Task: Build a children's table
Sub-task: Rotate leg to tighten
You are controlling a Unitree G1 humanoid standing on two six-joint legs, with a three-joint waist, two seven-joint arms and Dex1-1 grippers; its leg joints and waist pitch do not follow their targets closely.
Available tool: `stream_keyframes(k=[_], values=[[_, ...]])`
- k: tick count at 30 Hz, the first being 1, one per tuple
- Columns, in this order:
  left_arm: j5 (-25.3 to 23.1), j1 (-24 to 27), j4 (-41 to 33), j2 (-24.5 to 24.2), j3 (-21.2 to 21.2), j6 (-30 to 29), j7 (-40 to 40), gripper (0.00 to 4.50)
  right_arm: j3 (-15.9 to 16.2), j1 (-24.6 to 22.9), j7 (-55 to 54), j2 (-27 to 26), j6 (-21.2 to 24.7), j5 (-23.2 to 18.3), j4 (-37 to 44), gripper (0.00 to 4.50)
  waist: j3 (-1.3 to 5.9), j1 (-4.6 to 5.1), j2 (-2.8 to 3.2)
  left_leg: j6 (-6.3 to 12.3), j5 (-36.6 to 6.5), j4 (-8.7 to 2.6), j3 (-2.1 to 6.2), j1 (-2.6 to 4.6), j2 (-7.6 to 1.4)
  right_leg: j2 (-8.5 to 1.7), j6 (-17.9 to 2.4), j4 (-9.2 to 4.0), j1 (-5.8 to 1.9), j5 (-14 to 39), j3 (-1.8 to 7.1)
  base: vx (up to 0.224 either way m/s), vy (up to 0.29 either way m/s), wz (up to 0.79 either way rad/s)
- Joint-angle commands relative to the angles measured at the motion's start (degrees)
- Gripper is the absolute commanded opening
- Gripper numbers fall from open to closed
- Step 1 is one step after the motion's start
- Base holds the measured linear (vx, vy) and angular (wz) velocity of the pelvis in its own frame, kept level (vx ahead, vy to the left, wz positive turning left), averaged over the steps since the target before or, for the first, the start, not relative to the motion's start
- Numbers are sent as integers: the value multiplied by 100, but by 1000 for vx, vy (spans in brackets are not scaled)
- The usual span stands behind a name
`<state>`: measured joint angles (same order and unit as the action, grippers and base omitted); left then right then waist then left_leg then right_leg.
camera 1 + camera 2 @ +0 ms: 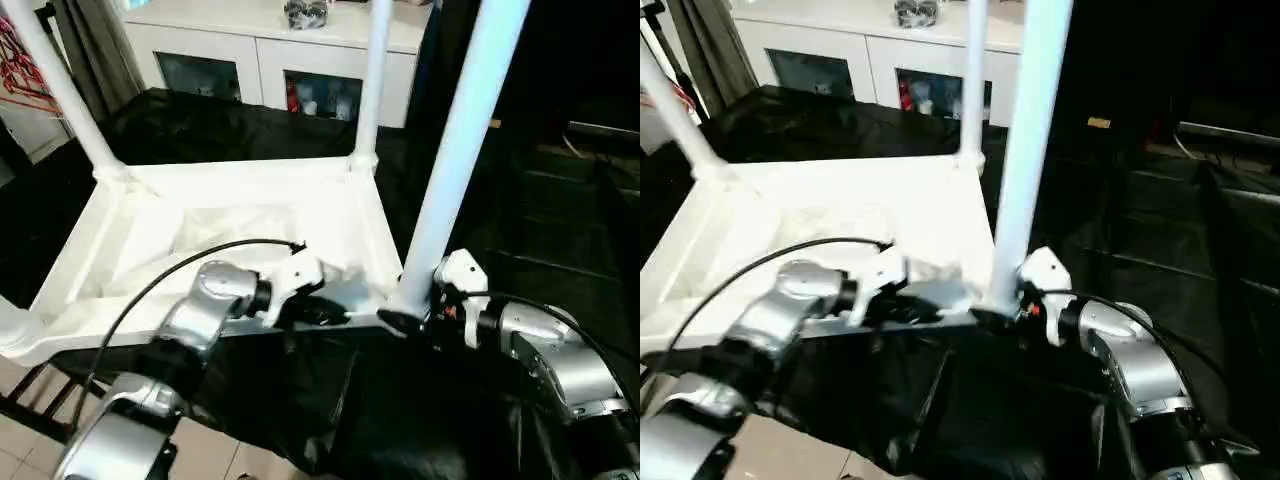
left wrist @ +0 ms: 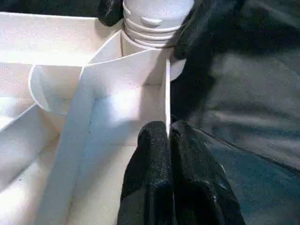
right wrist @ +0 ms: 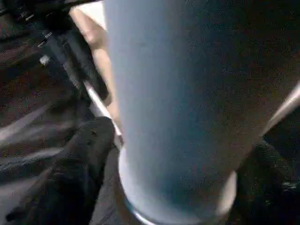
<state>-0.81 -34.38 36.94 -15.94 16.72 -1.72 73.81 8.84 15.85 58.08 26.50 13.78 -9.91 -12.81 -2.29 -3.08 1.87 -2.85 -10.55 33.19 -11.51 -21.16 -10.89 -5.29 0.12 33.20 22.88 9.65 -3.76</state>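
Seemingly unlabelled, children's table [image 1: 240,215] rim pinched by left pincer [image 2: 169,136].

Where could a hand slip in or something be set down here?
Bare black cloth lies right of the upturned children's table, and more between it and the white cabinet. The near right corner is crowded: left gripper pinches the rim, right gripper straddles a leg.

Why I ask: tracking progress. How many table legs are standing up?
4: the far-left leg, the far-right leg, the near-right leg, the near-left leg, all standing on the tabletop. The near-left leg is mostly cut off, only its foot shows.
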Motion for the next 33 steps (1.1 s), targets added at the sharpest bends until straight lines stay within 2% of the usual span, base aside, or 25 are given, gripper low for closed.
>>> stream_keyframes(k=[1, 6, 7, 9, 11, 12, 16, 20, 22, 23, 24, 25, 26, 28, 31, 33], values=[[23, 31, -143, -10, 199, 67, 316, 0, 313, 75, 351, 23, 104, -70, 179, 333, 322, -32, -88, 460, -1215, -374, 101, 60, -267, -312, -1356, -343, -263, 1334, 224, 0, 0, 0], [40, 45, -196, -82, 217, 35, 439, 0, 382, 87, 535, 113, 152, -51, 212, 292, 327, -47, -92, 439, -1163, -359, 91, 67, -263, -318, -1411, -333, -255, 1261, 227, 0, 0, 0], [50, 48, -209, -111, 227, 31, 483, 0, 424, 95, 608, 137, 125, -17, 199, 284, 329, -38, -173, 439, -1131, -358, 87, 56, -258, -316, -1395, -332, -266, 1278, 224, 0, 0, 0], [51, 39, -193, -135, 228, 29, 497, 0, 469, 116, 659, 120, 53, 29, 137, 279, 329, -53, -128, 443, -1087, -354, 92, 62, -262, -328, -1382, -326, -257, 1311, 228, 0, 0, 0], [61, 41, -185, -139, 219, 30, 486, 0, 488, 125, 670, 102, 41, 22, 120, 273, 328, -53, -153, 444, -1080, -354, 92, 58, -258, -327, -1373, -327, -262, 1325, 226, 0, 0, 0], [87, 52, -191, -126, 202, 18, 471, 0, 480, 116, 641, 60, 54, -10, 124, 273, 330, -58, -134, 444, -1066, -353, 96, 61, -259, -326, -1377, -319, -261, 1308, 227, 0, 0, 0], [85, 49, -162, -45, 131, 10, 266, 0, 381, 82, 404, -104, 81, -72, 100, 272, 328, -53, -137, 457, -1053, -349, 91, 56, -254, -323, -1386, -321, -259, 1294, 224, 0, 0, 0], [47, 18, -95, 23, 78, 37, 55, 0, 271, 80, 103, -278, 35, -53, 1, 272, 316, -26, -130, 344, -1249, -361, 103, 65, -245, -326, -1315, -357, -246, 1598, 226, 0, 0, 0], [-162, -283, 355, 409, -135, -18, -1146, 0, -140, 247, -1637, -1003, -72, 273, -664, 272, 298, 20, -121, 196, -1457, -377, 116, 82, -226, -326, -1226, -403, -211, 1933, 225, 0, 0, 0], [-261, -432, 544, 642, -202, -95, -1728, 0, -376, 364, -2559, -1415, -91, 365, -996, 272, 278, 79, -100, 28, -1613, -382, 109, 98, -211, -316, -1170, -432, -143, 2214, 229, 0, 0, 0], [-261, -432, 544, 642, -202, -95, -1728, 0, -376, 364, -2559, -1415, -91, 365, -996, 272, 278, 100, -107, -76, -1775, -393, 142, 128, -204, -318, -1125, -443, -143, 2437, 203, 0, 0, 0], [-381, -577, 707, 910, -240, -248, -2372, 0, -552, 489, -3413, -1840, -87, 447, -1306, 272, 296, 141, -145, -113, -1826, -408, 176, 86, -193, -321, -965, -447, -195, 2617, 186, -50, 16, -5], [-381, -577, 707, 910, -240, -248, -2372, 0, -552, 489, -3413, -1840, -87, 447, -1306, 272, 289, 128, -119, -95, -1830, -410, 167, 126, -211, -338, -948, -486, -158, 2565, 208, -50, 16, -5], [-452, -636, 756, 1112, -216, -374, -2731, 0, -442, 571, -3803, -2053, -117, 642, -1438, 272, 289, 130, -130, -26, -1817, -417, 160, 109, -208, -314, -972, -482, -179, 2364, 206, 0, 0, 0], [-456, -618, 720, 1267, -205, -417, -2926, 0, -408, 609, -3862, -2299, -179, 602, -1449, 272, 301, 109, -114, 98, -1720, -408, 143, 84, -192, -318, -996, -473, -202, 2137, 217, 0, 0, 0], [-456, -593, 686, 1292, -191, -408, -2940, 0, -407, 605, -3818, -2365, -218, 563, -1429, 327, 308, 100, -108, 133, -1667, -406, 139, 84, -201, -316, -1014, -466, -201, 2013, 221, 0, 0, 0]])
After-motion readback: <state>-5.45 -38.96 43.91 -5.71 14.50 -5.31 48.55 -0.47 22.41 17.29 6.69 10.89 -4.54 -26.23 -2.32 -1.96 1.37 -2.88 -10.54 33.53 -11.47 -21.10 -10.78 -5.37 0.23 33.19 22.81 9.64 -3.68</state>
